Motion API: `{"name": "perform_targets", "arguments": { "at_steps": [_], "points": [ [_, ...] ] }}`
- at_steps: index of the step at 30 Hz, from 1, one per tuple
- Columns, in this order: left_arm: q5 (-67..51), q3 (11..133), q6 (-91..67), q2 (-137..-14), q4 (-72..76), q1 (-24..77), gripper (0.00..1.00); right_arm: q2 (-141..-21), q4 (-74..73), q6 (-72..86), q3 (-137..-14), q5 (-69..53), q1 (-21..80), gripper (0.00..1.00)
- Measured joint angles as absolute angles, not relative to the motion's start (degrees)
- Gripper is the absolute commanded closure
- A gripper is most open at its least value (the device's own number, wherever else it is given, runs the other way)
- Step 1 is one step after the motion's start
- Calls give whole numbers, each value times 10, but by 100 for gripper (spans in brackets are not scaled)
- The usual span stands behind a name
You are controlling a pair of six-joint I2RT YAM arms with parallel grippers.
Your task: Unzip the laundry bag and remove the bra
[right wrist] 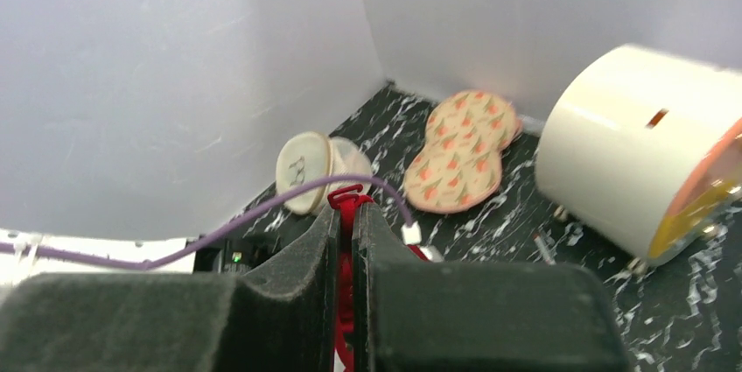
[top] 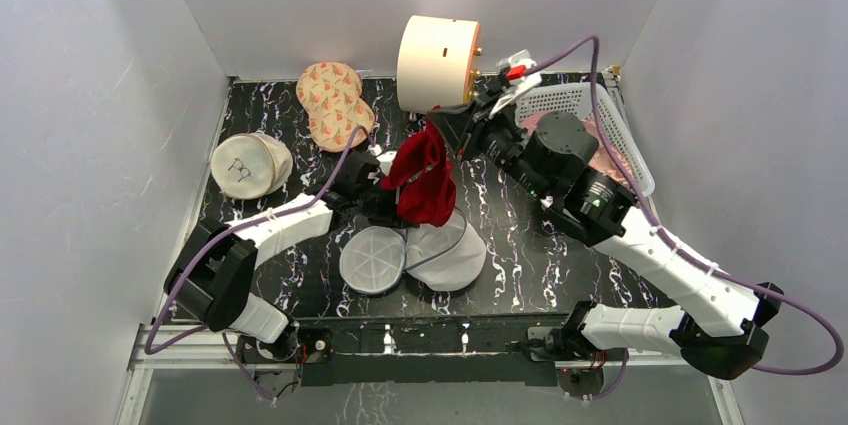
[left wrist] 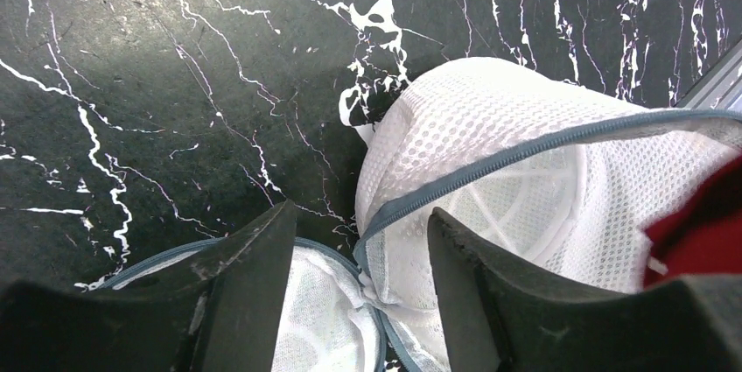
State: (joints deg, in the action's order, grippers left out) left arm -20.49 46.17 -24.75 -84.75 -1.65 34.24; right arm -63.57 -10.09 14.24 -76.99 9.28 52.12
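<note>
Above black marbled table (top: pixel 530 280), pinches red bra (top: pixel 425 185) in clenched right gripper (right wrist: pixel 346 223), dangling at mouth of unzipped bag (top: pixel 455 260); holds left gripper (left wrist: pixel 359 214) spread, empty, beside zip (left wrist: pixel 525 151). Seems soft, light, slippery; best gripped on bunched fabric

Two white-shelled arms (top: pixel 680 280) with black joints, black wedge-shaped jaws and thin purple cables (right wrist: pixel 262 203).
</note>
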Motion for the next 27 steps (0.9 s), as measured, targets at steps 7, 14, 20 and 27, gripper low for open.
{"name": "perform_targets", "arguments": {
  "at_steps": [7,14,20,27],
  "points": [
    [-193,469,-244,-817,-36,342,26,-625,-104,83,-836,170,521,100],
    [-181,479,-239,-782,-46,342,15,-613,-105,15,-867,300,521,100],
    [-175,492,-232,-778,-61,342,14,-649,-98,-48,-882,489,520,100],
    [-173,499,-227,-772,-77,342,13,-700,-107,-62,-870,548,377,100]
  ]
}}
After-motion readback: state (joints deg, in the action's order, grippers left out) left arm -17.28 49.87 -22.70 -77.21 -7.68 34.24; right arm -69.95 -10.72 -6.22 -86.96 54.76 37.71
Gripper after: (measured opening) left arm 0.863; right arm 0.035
